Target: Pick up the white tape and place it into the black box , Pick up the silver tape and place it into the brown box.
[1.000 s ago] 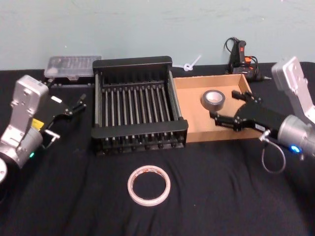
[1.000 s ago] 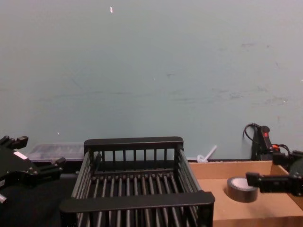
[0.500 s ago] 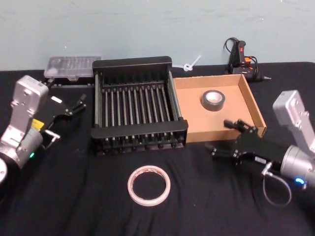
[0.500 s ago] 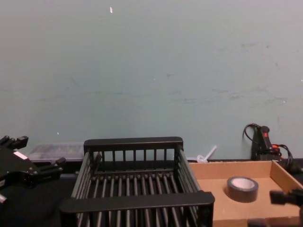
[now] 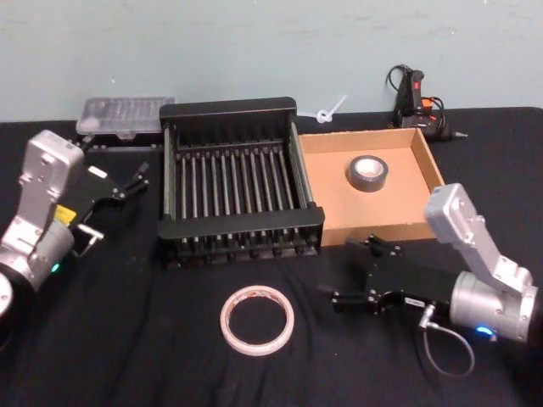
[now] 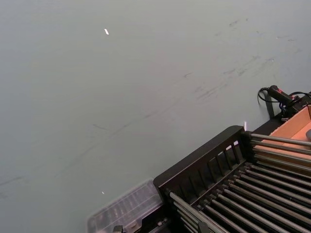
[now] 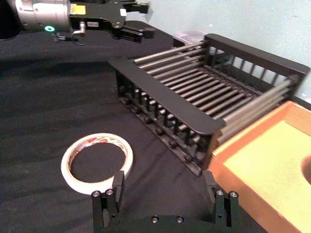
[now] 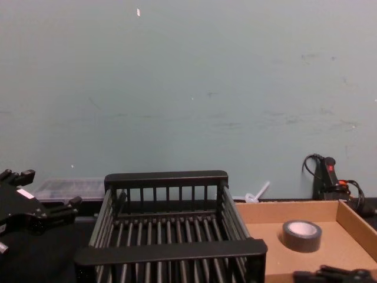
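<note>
Our right gripper [image 5: 355, 273] hangs low over the cloth in front of the brown box [image 5: 428, 168], jaws spread and empty, pointing toward the white tape [image 5: 257, 319] and near it. Our left gripper [image 5: 114, 197] sits parked left of the black box [image 5: 240, 226], fingers apart, holding nothing.

We judge the job about half done. The silver tape [image 5: 367, 172] already lies flat inside the brown box, toward its back. The white tape is not yet picked up, and the black box holds nothing.

The white tape is a wide, thin ring lying flat on the cloth, in front of the black box, with red print on its inner core.
</note>
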